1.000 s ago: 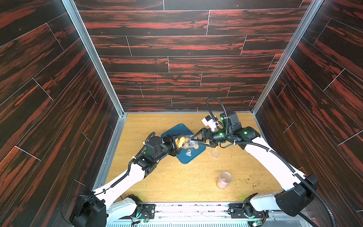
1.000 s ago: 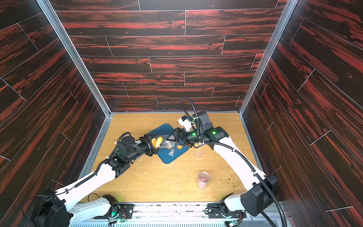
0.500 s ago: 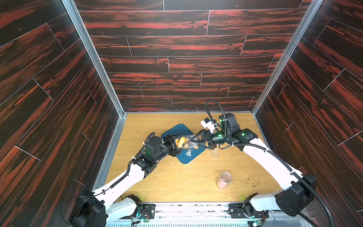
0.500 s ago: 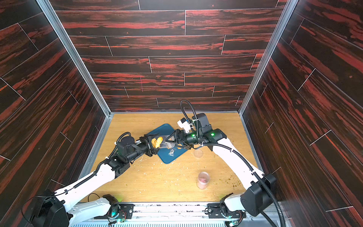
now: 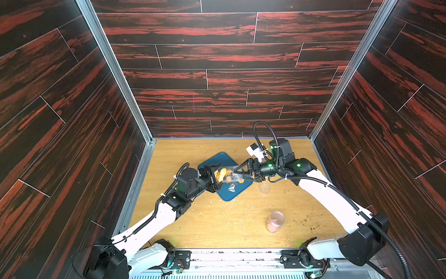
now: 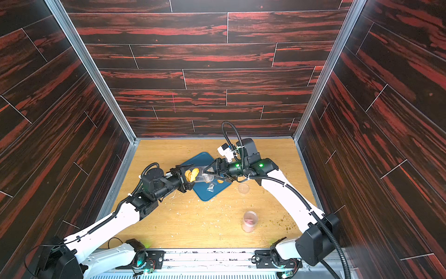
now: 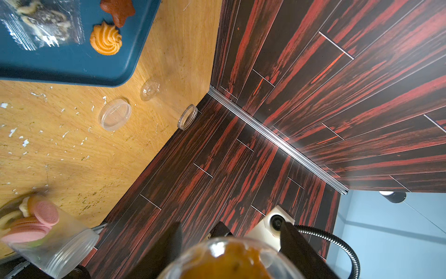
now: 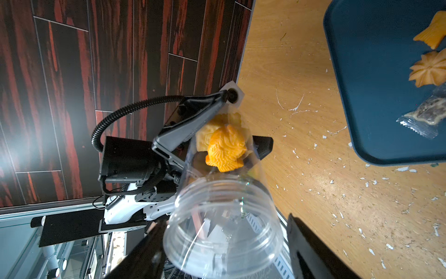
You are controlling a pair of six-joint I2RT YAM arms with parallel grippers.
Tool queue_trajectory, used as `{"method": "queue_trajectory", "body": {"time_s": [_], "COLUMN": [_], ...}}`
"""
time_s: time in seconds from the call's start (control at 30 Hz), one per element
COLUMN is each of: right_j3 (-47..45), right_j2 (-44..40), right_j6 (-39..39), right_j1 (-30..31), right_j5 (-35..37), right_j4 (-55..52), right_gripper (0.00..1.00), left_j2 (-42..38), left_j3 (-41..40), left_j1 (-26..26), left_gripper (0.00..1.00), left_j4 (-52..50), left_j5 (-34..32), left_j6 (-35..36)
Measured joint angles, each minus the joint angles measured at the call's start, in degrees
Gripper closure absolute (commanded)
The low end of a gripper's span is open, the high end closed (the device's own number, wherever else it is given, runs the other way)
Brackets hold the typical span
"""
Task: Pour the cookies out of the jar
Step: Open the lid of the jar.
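- The clear jar (image 5: 231,177) is held on its side over the blue tray (image 5: 217,158). Its base points to 9 o'clock and its open mouth to 3 o'clock.
- The left fingers (image 5: 212,168) reach in from 8 o'clock and are clenched on the jar's base end.
- The right fingers (image 5: 245,165) come from 3 o'clock and stand on either side of the jar's mouth. In the right wrist view the rim sits between them (image 8: 311,253). I cannot tell whether they press on it.
- Most of the cookies (image 5: 220,174) are yellow and orange pieces bunched inside the jar at its base end, close to the left fingers.
- A few lie loose on the tray: an orange swirl (image 7: 106,39) and a brown star (image 7: 117,10), just beside a clear crinkled packet (image 7: 41,26).
- The tray sits slightly toward 11 o'clock from the middle of the wooden tabletop (image 5: 241,232), which is strewn with pale crumbs.
- A clear lid (image 5: 264,188) lies flat at 3 o'clock from the tray, near its corner.
- A second jar (image 5: 275,221), with pink rounds inside, stands at 5 o'clock from the tray, well apart from it.
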Motion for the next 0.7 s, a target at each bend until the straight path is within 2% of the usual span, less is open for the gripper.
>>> {"method": "queue_trajectory", "body": {"time_s": [0.13, 0.47, 0.63, 0.7], "right_j3": [0.0, 0.0, 0.0, 0.0], "right_j2": [0.0, 0.0, 0.0, 0.02], "right_j6": [-0.44, -1.79, -1.88, -1.73], "right_j1": [0.0, 0.0, 0.0, 0.02], "right_j5": [-0.07, 0.26, 0.13, 0.02], "right_j4": [0.15, 0.09, 0.22, 0.44], "right_gripper": [0.28, 0.27, 0.15, 0.14], "left_j2": [-1.11, -1.4, -1.51, -1.51], "left_j3": [-0.26, -0.74, -0.94, -0.94], "left_j1": [0.0, 0.0, 0.0, 0.0], "left_gripper": [0.41, 0.42, 0.42, 0.41], "left_j4": [-1.18, -1.79, -1.77, -1.77], "left_j5": [-1.03, -1.68, -1.7, -1.68], "left_j6": [0.02, 0.0, 0.0, 0.0]}}
